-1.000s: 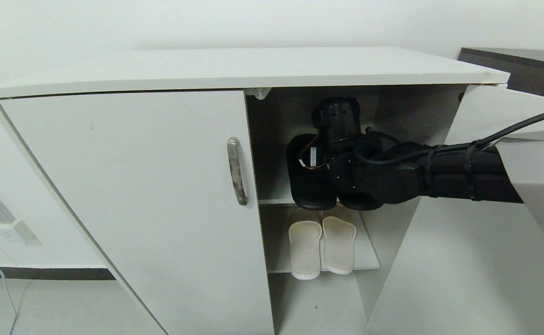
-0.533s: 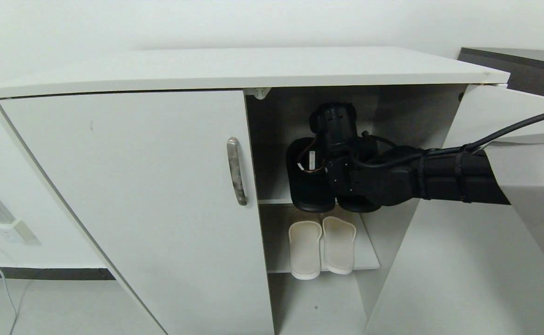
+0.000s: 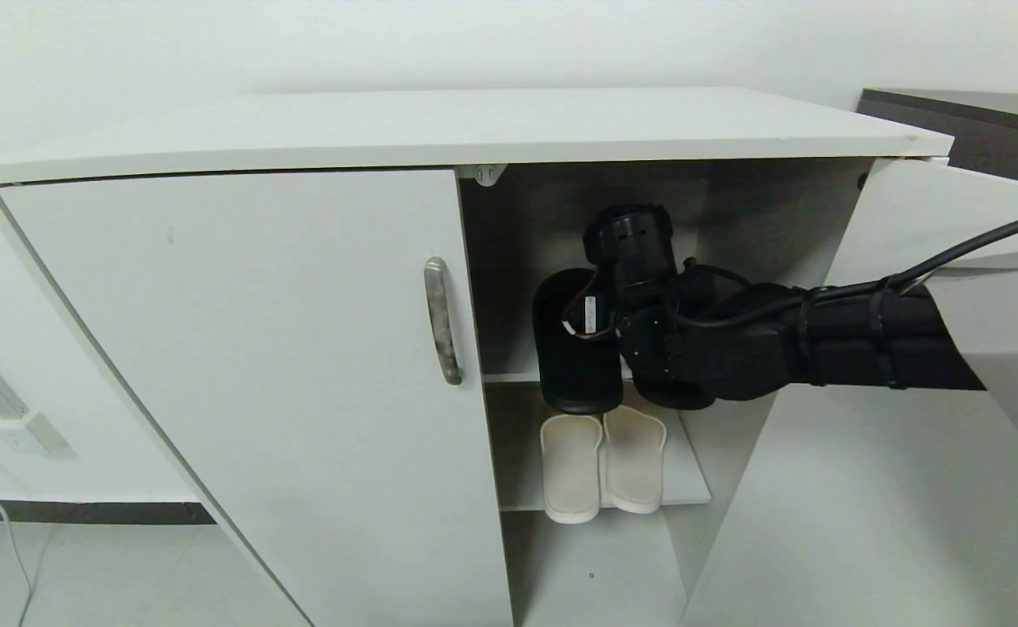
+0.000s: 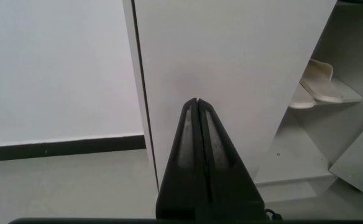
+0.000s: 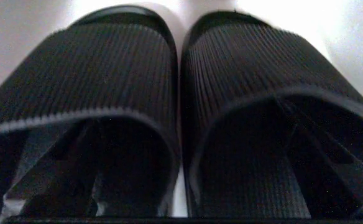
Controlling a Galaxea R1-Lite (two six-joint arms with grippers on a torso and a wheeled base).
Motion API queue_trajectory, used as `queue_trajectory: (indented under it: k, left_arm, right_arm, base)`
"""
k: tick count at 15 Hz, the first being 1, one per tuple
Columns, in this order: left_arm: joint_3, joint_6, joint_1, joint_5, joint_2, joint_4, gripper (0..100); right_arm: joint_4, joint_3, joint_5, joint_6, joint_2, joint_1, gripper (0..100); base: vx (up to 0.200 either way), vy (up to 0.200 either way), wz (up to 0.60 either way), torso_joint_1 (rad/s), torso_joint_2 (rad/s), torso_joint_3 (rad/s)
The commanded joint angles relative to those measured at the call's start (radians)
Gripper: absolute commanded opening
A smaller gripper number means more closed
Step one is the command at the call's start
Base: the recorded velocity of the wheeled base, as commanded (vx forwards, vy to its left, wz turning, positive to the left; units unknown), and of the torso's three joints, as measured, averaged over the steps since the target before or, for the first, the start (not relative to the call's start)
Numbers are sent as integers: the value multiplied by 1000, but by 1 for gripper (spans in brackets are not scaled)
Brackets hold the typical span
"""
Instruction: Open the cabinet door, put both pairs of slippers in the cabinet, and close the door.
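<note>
The cabinet (image 3: pixel 474 122) has its right door (image 3: pixel 866 505) swung open and its left door (image 3: pixel 256 374) closed. A white pair of slippers (image 3: pixel 603 466) (image 4: pixel 321 90) lies on the lower shelf (image 3: pixel 687 488). My right gripper (image 5: pixel 181 180) is open in the black pair of slippers (image 3: pixel 571 348) (image 5: pixel 132 93), one finger inside each strap. That pair hangs tilted at the upper shelf (image 3: pixel 513 376), heels overhanging its front edge. My left gripper (image 4: pixel 197 106) is shut and empty, low in front of the closed left door.
A metal handle (image 3: pixel 442 320) sits on the left door's inner edge. The open right door stands just below my right arm. A wall socket and cable (image 3: pixel 3 431) are at the far left, with bare floor (image 4: pixel 76 186) below.
My right arm has sunk a little with the black slippers, so their heels now hang lower over the upper shelf's edge. The white pair and the doors are unmoved.
</note>
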Motion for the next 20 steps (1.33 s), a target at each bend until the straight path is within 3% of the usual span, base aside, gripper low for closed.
queue_trajectory:
  k: [1,8,16,17,20]
  left_arm:
    - [0,0,0,0,0,0,0]
    - [0,0,0,0,0,-2,0]
    - [0,0,0,0,0,0,0]
    - [0,0,0,-2,0,0,0]
    - [0,1,0,-2,0,0,0]
  right_arm:
    - [1,41,0,2,-57,18,100]
    - [-1,196,-3,9,-192,87,100]
    - [-53,458,-7,28,-403,231,100]
    - [-105,506,-2,22,-414,240,0]
    - [-277,621,20,-6,-422,257,0]
  base:
    - [0,0,0,0,0,0]
    - [0,0,0,0,0,0]
    - [0,0,0,0,0,0]
    - [0,0,0,0,0,0]
    - [0,0,0,0,0,0]
